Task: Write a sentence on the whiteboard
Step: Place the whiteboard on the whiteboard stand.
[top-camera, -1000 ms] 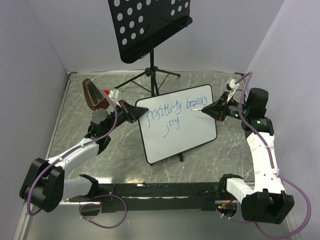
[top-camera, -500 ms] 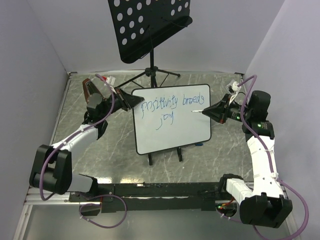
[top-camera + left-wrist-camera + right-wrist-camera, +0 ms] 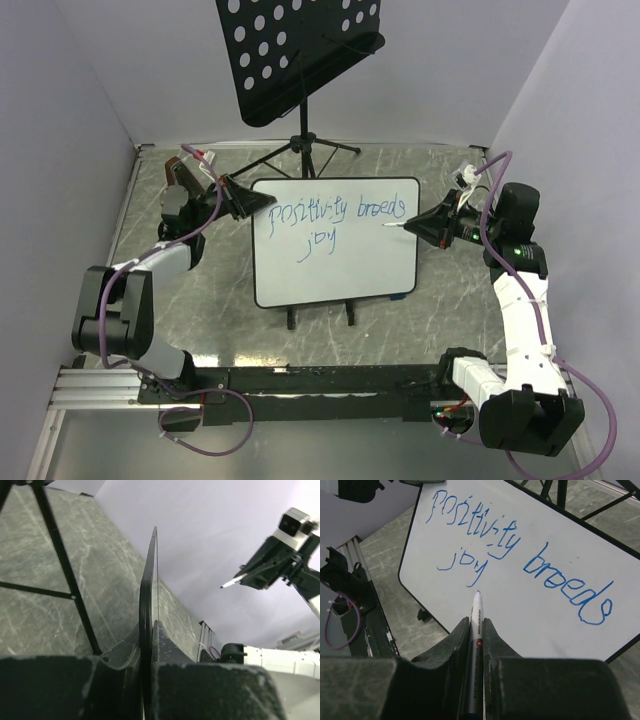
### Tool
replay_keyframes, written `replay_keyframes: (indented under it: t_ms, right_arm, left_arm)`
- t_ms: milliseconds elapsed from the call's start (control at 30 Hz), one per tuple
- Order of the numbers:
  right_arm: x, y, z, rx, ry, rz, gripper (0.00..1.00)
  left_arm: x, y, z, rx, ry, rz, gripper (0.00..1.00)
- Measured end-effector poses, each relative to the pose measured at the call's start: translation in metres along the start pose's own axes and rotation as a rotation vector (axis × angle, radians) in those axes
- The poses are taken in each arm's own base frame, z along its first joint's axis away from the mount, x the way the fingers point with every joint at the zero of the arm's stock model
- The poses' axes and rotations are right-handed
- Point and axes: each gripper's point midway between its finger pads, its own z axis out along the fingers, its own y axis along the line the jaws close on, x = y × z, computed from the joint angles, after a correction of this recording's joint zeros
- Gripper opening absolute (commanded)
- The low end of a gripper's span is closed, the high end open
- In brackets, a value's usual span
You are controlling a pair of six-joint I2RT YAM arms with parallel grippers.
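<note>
- right gripper (image 3: 476, 622) clenched on the marker (image 3: 477, 605), barrel pinched between both fingers, tip pointing forward and bare
- whiteboard (image 3: 335, 240) sits straight ahead of the tip, face turned toward it; the left wrist view shows the tip off the board surface with a clear gap, so not writing now
- sentence (image 3: 330, 215) reads "positivity breeds joy", blue, two lines; "breeds" ends nearest the tip, "joy" on the line under it, further along the board
- left gripper (image 3: 148, 630) clamped on the board edge farthest from the marker, holding the board up on its edge; the two small black clips on the lower edge are down at the table (image 3: 200, 290)
- music stand (image 3: 300, 55) beyond the board, untouched
- step, my read: words look complete; pen lifted; writing phase at or near its end
- next move calls for: keep the marker gripped and pull the tip back clear of the face without smearing "breeds"; left arm steadies or lowers the board gently; letting go early could tip it
</note>
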Motion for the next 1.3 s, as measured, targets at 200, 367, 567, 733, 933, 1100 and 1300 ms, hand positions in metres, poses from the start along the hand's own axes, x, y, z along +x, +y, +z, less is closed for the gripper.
replay_keyframes:
  t_ms: [200, 367, 567, 733, 933, 1100, 1300]
  right_arm:
    - [0.0, 0.0, 0.0, 0.001, 0.0, -0.001, 0.0]
    - [0.003, -0.001, 0.0, 0.001, 0.002, 0.004, 0.0]
    - [0.005, -0.002, 0.001, 0.001, 0.004, 0.007, 0.0]
    - [0.005, -0.002, 0.001, 0.001, 0.004, 0.007, 0.0]
    - [0.005, -0.002, 0.001, 0.0, 0.004, 0.008, 0.0]
    - [0.005, -0.002, 0.001, 0.0, 0.004, 0.008, 0.0]
    - [0.008, -0.006, 0.003, 0.0, 0.013, 0.022, 0.0]
  left_arm:
    - [0.001, 0.002, -0.003, 0.07, -0.002, 0.01, 0.01]
    - [0.005, 0.031, -0.016, 0.036, 0.009, -0.12, 0.01]
    - [0.025, 0.06, -0.035, 0.011, 0.087, -0.317, 0.01]
    - [0.041, 0.056, -0.045, 0.042, 0.164, -0.334, 0.01]
    - [0.044, 0.054, -0.048, 0.055, 0.184, -0.318, 0.01]
    - [0.032, 0.045, -0.045, 0.073, 0.179, -0.266, 0.01]
    - [0.009, 0.014, -0.044, 0.124, 0.17, -0.121, 0.01]
